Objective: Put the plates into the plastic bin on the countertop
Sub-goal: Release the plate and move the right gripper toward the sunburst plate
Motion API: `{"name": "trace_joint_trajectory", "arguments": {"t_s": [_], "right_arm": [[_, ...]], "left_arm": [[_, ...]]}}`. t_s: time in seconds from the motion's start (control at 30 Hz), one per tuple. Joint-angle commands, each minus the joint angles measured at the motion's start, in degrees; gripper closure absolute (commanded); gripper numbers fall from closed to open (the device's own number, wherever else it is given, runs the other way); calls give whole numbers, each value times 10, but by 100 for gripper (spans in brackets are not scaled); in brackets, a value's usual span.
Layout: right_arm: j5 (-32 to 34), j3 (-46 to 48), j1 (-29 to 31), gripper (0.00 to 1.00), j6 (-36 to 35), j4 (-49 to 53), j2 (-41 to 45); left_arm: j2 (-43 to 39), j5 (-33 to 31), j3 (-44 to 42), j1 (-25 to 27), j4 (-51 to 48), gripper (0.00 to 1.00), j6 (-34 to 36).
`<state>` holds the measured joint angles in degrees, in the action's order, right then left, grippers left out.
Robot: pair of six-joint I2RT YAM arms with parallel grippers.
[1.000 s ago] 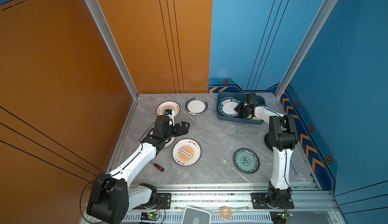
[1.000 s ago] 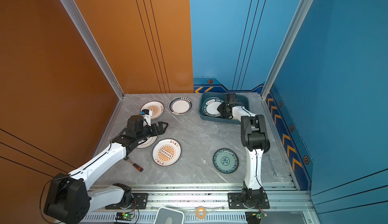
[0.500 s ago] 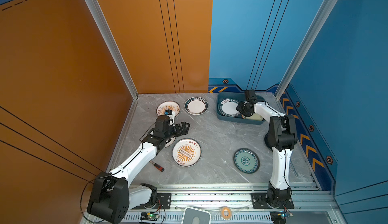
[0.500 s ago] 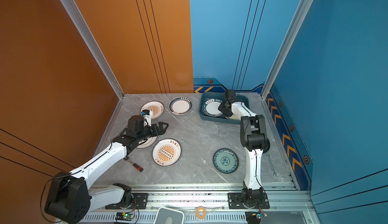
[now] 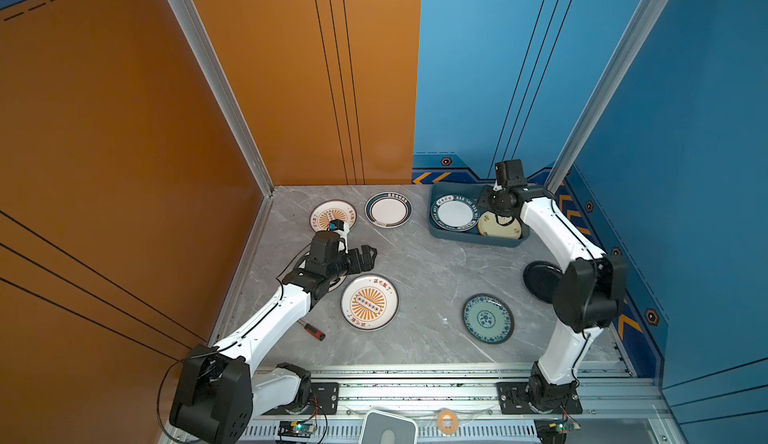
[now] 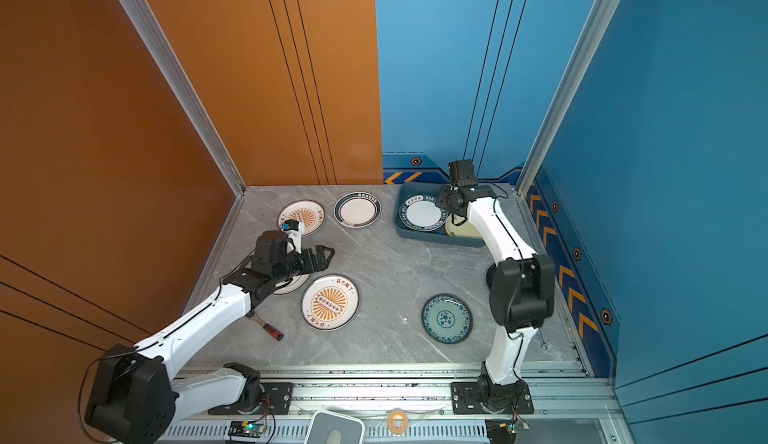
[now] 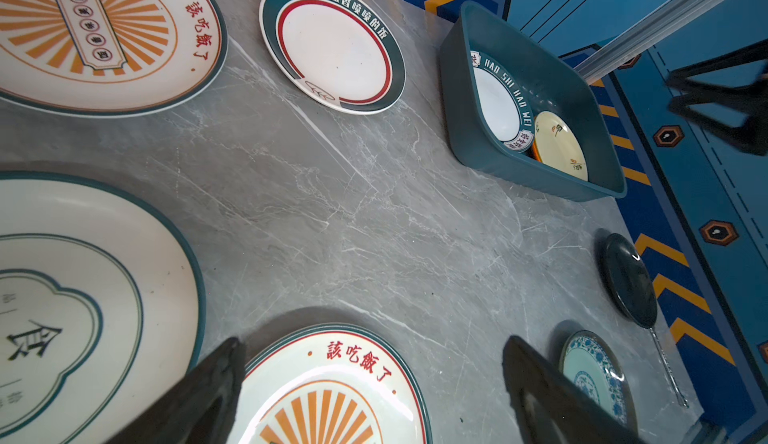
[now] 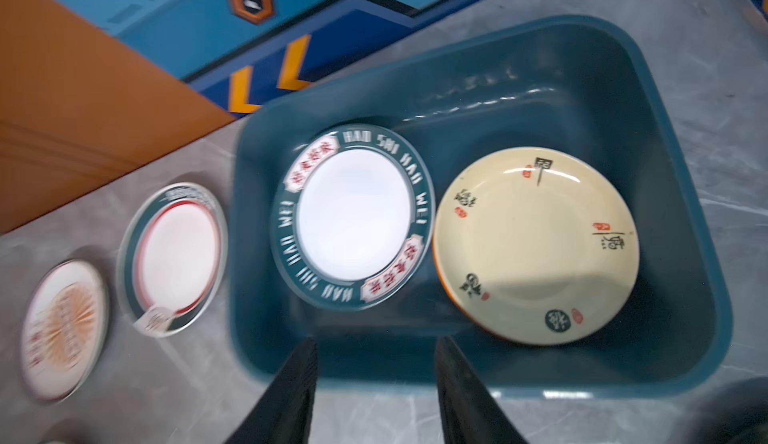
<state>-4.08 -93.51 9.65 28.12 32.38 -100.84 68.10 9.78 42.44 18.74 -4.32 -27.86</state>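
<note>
**Hovering right gripper above the plastic bin, jaws apart, nothing held**

You are seeing the right gripper [image 8: 376,344] hanging over the plastic bin [image 5: 473,240] at the far right of the countertop [image 5: 428,279]. Its two fingers are standing apart with only the bin's wall and the marble countertop showing in the gap. In the right wrist view they are lining up with the space between the two plates lying inside.

- The green-rimmed lettered plate [image 8: 353,217] is lying in the bin on the side toward the orange wall.
- The cream plate [image 8: 536,246] is sitting beside it, tilted, with an orange edge peeking from under it. You cannot tell whether that edge is another plate.
- Neither plate is touching the fingers.

Your left gripper [image 5: 368,254] is spread wide and empty. It is hanging above bare marble just past the far rim of the near sunburst plate [image 5: 369,302]. A white plate with a teal outline [image 7: 83,296] is lying under that arm's wrist.

Plates resting on the countertop outside the bin:

- The far sunburst plate [image 5: 332,215] and the red-ringed green plate [image 5: 388,210] are lying side by side near the back wall.
- The teal-patterned plate [image 5: 488,318] is lying toward the front right.
- The black plate [image 5: 540,281] is partly hiding behind the right arm's elbow.

A red-handled screwdriver [image 5: 313,330] is lying near the left arm, well apart from both grippers.
</note>
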Motion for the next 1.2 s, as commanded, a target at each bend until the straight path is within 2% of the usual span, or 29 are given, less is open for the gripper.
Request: {"name": "trace_joint_trajectory", "arguments": {"t_s": [0.0, 0.1, 0.2, 0.37, 0.5, 0.7, 0.87, 1.17], "right_arm": [[-199, 74, 14, 51, -19, -14, 62], [-289, 156, 62, 51, -17, -22, 107], [-289, 267, 135, 51, 19, -82, 160], [-231, 424, 231, 51, 128, -211, 234], [-172, 490, 288, 51, 191, -273, 266], [-159, 533, 338, 51, 244, -367, 222], [-167, 535, 357, 52, 267, -438, 158], [-174, 521, 375, 52, 286, -501, 71]], "left_arm": [[-15, -30, -6, 0, -17, 2, 13], [-16, -34, -15, -8, -12, 2, 6], [-21, -31, -20, -18, -5, 2, -1], [-33, -33, -23, -26, -2, 2, -4], [-34, -33, -24, -29, 1, 2, -7], [-33, -28, -30, -31, 5, 2, -11], [-37, -23, -32, -33, 3, 2, -14], [-46, -21, -37, -38, 0, 2, -15]]}}
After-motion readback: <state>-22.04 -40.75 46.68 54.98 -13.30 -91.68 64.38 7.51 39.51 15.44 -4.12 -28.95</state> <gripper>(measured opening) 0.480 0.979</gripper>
